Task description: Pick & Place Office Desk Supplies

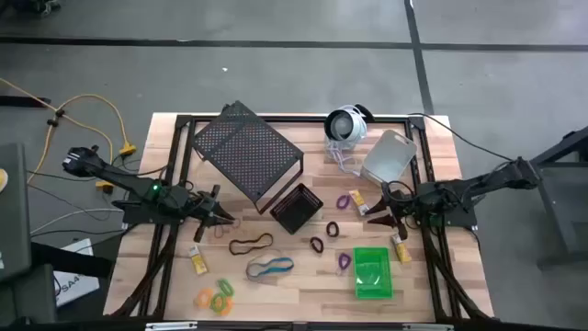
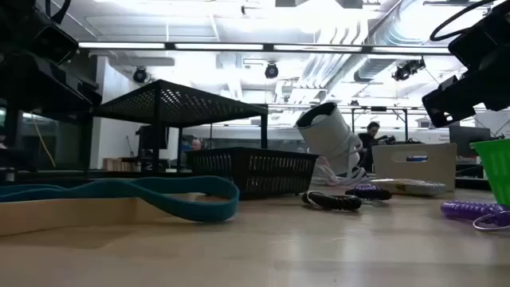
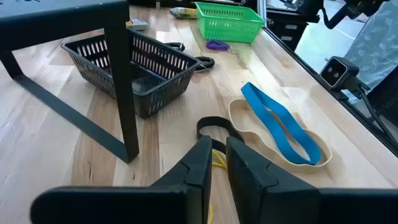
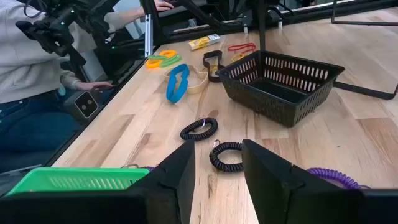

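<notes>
My left gripper (image 1: 223, 216) (image 3: 217, 146) hovers low over the table's left part with its fingers almost together, and a thin yellow strand (image 3: 217, 162) shows in the slit. Ahead of it lie a brown loop (image 3: 214, 126), a blue loop (image 3: 283, 127) and the black bin (image 3: 134, 68). My right gripper (image 1: 377, 218) (image 4: 217, 168) is open above the table's right part. Two black coiled loops (image 4: 227, 155) (image 4: 199, 129) lie ahead of its fingers. The green bin (image 1: 372, 273) stands near the front edge, with yellow pieces (image 1: 401, 250) (image 1: 197, 262) and orange and green loops (image 1: 216, 296) also on the table. My left gripper has the thin yellow strand (image 3: 217, 162) in the narrow slit between its fingers, which slant down toward the table. I cannot tell whether the fingers touch it or whether it lies on the wood beneath them.
The large black mesh rack (image 1: 248, 152) stands at the back left, with one leg (image 3: 124, 93) close ahead of my left gripper. The round white-and-black device (image 1: 346, 124) and a grey bin (image 1: 390, 156) sit at the back right. A person (image 4: 31, 74) is beyond the table's front edge.
</notes>
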Robot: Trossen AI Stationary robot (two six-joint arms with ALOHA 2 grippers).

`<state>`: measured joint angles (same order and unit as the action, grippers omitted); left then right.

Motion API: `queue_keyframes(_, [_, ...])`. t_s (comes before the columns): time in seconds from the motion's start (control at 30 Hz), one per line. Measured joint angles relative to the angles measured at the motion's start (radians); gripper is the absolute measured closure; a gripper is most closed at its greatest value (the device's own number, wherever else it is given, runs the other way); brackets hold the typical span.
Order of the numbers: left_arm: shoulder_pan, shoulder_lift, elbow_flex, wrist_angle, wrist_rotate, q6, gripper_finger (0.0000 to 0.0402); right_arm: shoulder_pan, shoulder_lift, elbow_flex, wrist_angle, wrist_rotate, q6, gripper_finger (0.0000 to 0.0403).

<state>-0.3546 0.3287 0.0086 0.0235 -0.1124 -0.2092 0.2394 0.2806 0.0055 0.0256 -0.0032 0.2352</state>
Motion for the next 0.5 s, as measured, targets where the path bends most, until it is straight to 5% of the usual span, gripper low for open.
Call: queue_keyframes(0.5, [0.000,0.000,0.000,0.000,0.000,0.000,0.0358,0.000,0.000,0.000,0.000,0.000,0.000,0.0283])
